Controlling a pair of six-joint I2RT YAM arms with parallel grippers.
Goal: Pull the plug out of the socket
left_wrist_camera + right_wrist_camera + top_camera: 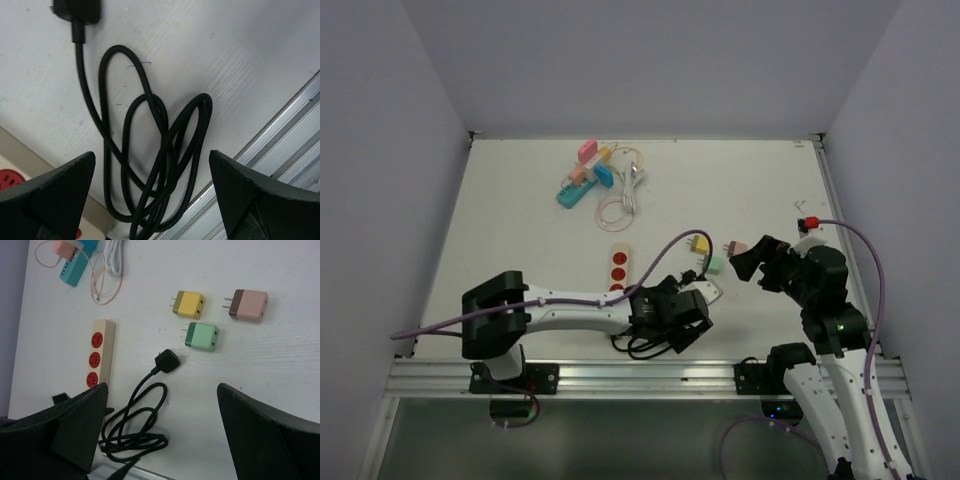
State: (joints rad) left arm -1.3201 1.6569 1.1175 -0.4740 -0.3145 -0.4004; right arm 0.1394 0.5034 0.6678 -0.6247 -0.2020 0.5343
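Bench (740,190) was white and big. Left fingers (60,195) were spread wide above the black cord (78,60), holding nothing. Right fingers (265,435) were spread wide too. Socket strip (101,352) with red holes lay flat. Black plug (167,361) lay on the bench just beside the strip, out of it, near a little green charger (202,336).

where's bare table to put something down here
Bare table lies far right, between the white cable and the right edge, and left of the power strip. Crowded: the near middle, with black cord and green adapter.
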